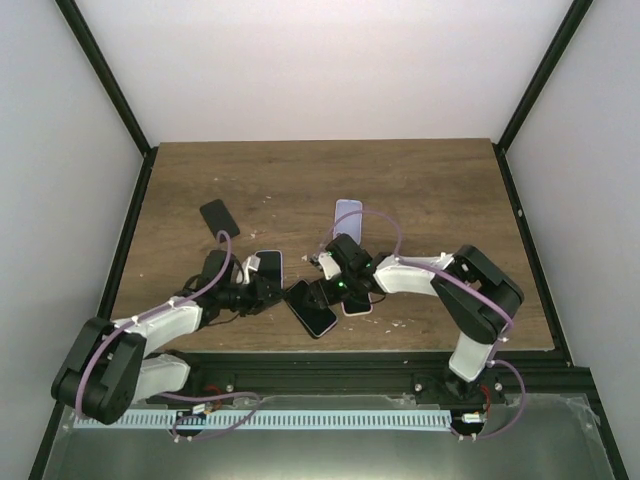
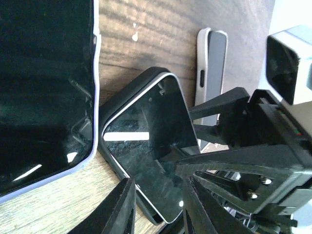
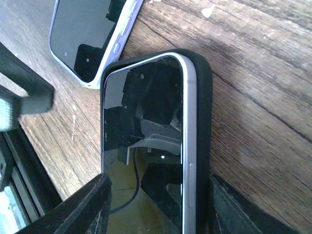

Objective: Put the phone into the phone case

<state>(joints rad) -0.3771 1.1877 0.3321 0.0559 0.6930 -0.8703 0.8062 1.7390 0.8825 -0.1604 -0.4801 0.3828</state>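
Brown wood table [image 1: 420, 180] inside white walls, with both arms reaching in to meet near the middle of its front half. The phone [image 1: 312, 310] lies there face up, screen dark, set in a black case [image 3: 202, 122]. The case's rim wraps the top corner in both wrist views. Along one long side the phone's silver band shows above the case wall, and I cannot tell if that edge is fully pressed in.

The right gripper [image 3: 158, 187] hovers over the phone's screen, its fingers part open — not clamped on it, as far as its wrist view shows. The left gripper [image 2: 158, 183] comes in from the other side at the phone's near corner. Its fingers [image 2: 124, 209] stand a little apart with that corner between them, but I cannot tell whether they pinch it or only flank it.

Just beside the cased phone, on the left arm's side, lies a lilac phone [image 1: 267, 266], also face up, its edge almost touching the black case in the left wrist view. A grey phone [image 2: 212, 73] lies beyond, partly under the right gripper. Further back sit a pale phone [image 1: 348, 213] and, well apart to the left, a dark slab [image 1: 219, 216] — phone or case, I cannot say.
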